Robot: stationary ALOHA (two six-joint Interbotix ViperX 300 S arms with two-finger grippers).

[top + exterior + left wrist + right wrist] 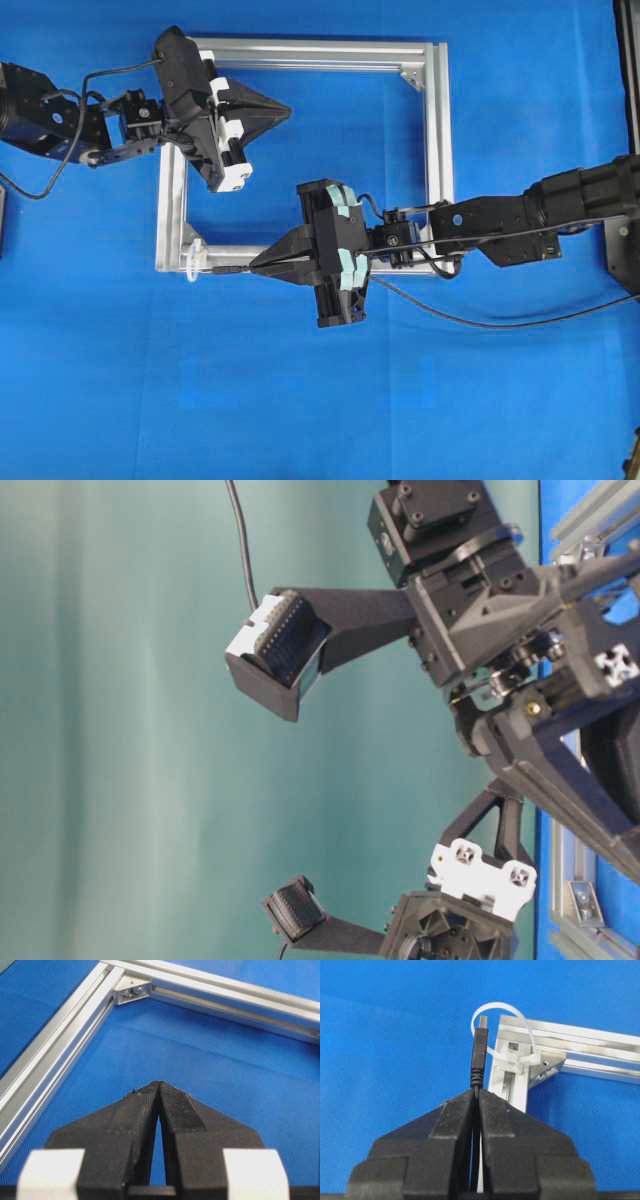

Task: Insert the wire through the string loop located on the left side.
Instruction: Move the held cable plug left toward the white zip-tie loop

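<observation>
Overhead, the right arm reaches in from the right edge across the aluminium frame [437,130], its right gripper [258,266] pointing left along the frame's lower rail. Jaws clenched on the wire [480,1055]; the plug sticks out past the fingertips, metallic tip forward. Rest of the cable trails back under the arm toward the right.

The string loop [502,1025], a whitish tie, stands at the frame's lower-left corner. In the right wrist view the plug tip sits at the loop's near edge; cannot tell whether it has entered the ring.

The left arm comes in from the upper left, left gripper [285,110] pointing right over the frame's interior, jaws closed on nothing, held above the blue worktop [320,400].

Open blue cloth lies left of and below the loop corner; inside the frame the surface is bare. Grey bracket [132,992] at the far corner in the left wrist view.

No legible writing on anything.
</observation>
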